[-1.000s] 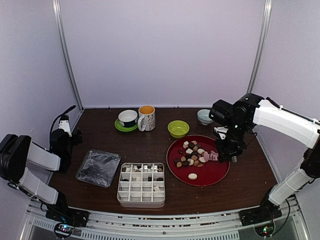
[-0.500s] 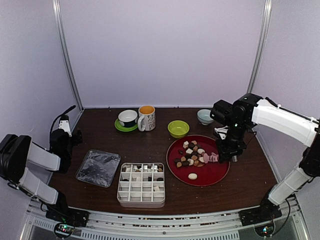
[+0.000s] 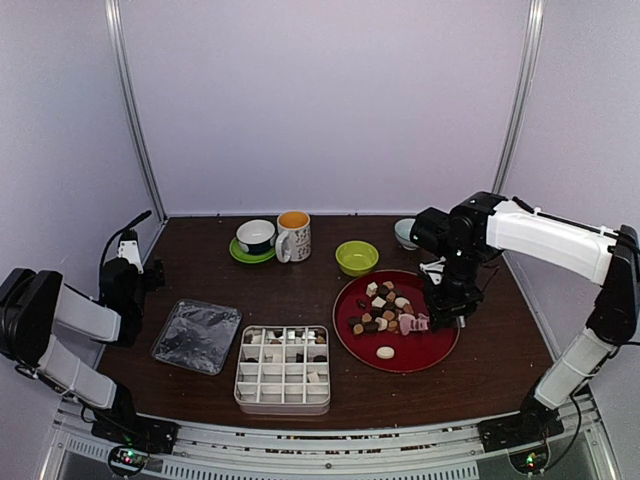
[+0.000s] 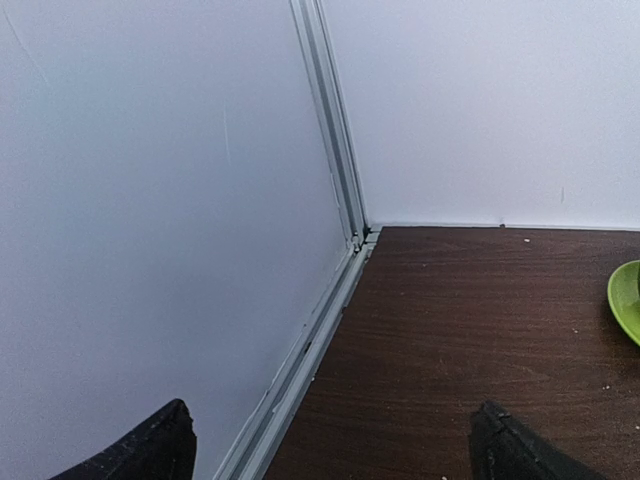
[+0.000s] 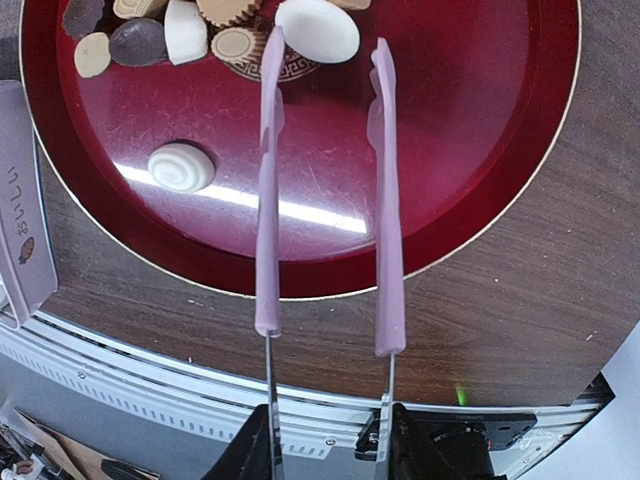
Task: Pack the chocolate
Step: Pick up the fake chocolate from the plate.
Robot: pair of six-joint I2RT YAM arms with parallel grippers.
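Observation:
The chocolate [image 3: 385, 305] is a pile of small brown, tan and white pieces on a red plate [image 3: 430, 350], with one white piece [image 3: 385, 352] lying apart. My right gripper [image 3: 447, 300] is part open, holding pink tongs [image 3: 412, 322] over the plate. In the right wrist view the gripper [image 5: 328, 440] holds the tongs [image 5: 385, 200] with their arms spread, the tips on either side of a white oval piece [image 5: 318, 28]. A swirled white piece [image 5: 181, 167] lies to the left. A white divided box [image 3: 283, 368] holds a few pieces. My left gripper [image 3: 125, 275] is open and empty at the far left wall.
A clear plastic lid [image 3: 196, 335] lies left of the box. At the back stand a cup on a green saucer [image 3: 256, 238], a mug [image 3: 293, 235], a green bowl [image 3: 357, 257] and a small bowl [image 3: 405, 232]. The left wrist view shows the wall corner and the saucer's edge [image 4: 625, 300].
My right arm has moved left and down, carrying the tongs' tips closer to the chocolate pile. The left arm has not moved.

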